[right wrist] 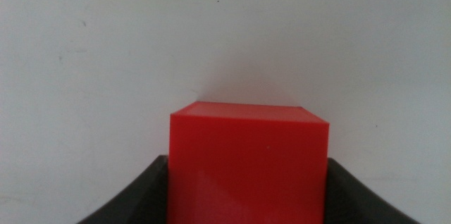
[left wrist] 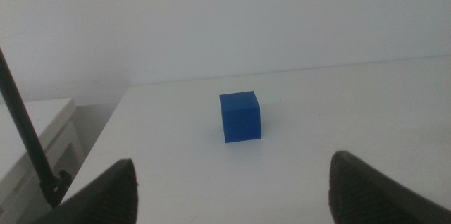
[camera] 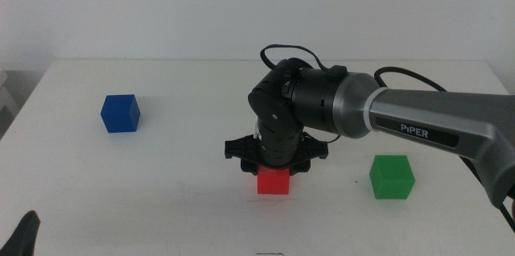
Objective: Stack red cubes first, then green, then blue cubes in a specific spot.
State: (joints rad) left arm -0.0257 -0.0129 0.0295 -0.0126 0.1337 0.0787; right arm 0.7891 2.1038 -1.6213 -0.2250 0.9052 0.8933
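Note:
The red cube (camera: pixel 273 181) sits at the table's front middle, between the jaws of my right gripper (camera: pixel 274 163), which comes down on it from above. In the right wrist view the red cube (right wrist: pixel 248 164) fills the gap and both jaws of the right gripper (right wrist: pixel 246 182) press its sides. I cannot tell whether it rests on the table or hangs just above it. The green cube (camera: pixel 392 176) stands to the right of it. The blue cube (camera: pixel 121 113) stands at the left. My left gripper (left wrist: pixel 232 178) is open and empty, facing the blue cube (left wrist: pixel 240 116) from a distance.
The white tabletop (camera: pixel 193 87) has its far edge against a white wall. The right arm (camera: pixel 418 123) reaches in over the table's right half, above and behind the green cube. The left gripper's tip (camera: pixel 24 233) shows at the bottom left corner.

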